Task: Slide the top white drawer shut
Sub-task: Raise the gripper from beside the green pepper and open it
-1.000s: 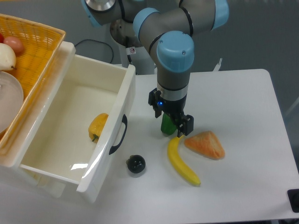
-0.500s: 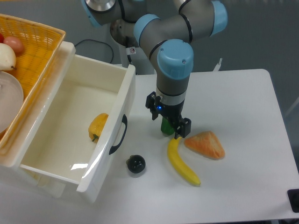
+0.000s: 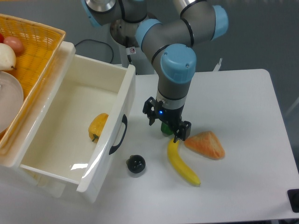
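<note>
The top white drawer (image 3: 70, 140) is pulled far out of its cabinet at the left, its front panel with the curved black handle (image 3: 119, 135) facing the table. A yellow pepper (image 3: 97, 126) lies inside it. My gripper (image 3: 166, 127) points down at the table just right of the drawer front, a short gap from the panel. A green object (image 3: 164, 129) shows beneath it, mostly covered by the gripper body. The fingers are spread apart; the jaws stand wide open.
A banana (image 3: 182, 163) and an orange wedge-shaped piece (image 3: 205, 144) lie just right of the gripper. A small black round object (image 3: 136, 164) sits near the drawer's front corner. An orange basket (image 3: 28, 60) with food rests on the cabinet at the far left.
The gripper has shifted slightly left and down towards the drawer front, covering more of the green object. The drawer has not moved.
</note>
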{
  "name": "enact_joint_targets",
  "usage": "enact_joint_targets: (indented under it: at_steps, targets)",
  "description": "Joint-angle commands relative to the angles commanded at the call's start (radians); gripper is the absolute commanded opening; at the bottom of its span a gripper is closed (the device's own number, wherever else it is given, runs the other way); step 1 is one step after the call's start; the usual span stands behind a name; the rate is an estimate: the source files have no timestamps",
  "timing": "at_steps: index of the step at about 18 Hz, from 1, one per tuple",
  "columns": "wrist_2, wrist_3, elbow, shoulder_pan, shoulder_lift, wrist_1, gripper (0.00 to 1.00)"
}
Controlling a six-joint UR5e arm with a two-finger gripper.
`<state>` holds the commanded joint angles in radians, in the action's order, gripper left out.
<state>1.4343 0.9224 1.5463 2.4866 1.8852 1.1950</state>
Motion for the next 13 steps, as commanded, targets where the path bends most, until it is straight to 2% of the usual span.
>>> enact_joint_targets:
  at_steps: [2, 7, 13]
  targets:
    - [-0.002, -0.075, -0.003, 0.000, 0.005, -0.002, 1.00]
    - [-0.002, -0.138, -0.002, -0.006, 0.022, -0.006, 1.00]
    - [0.000, -0.255, 0.000, -0.029, 0.048, -0.057, 1.00]
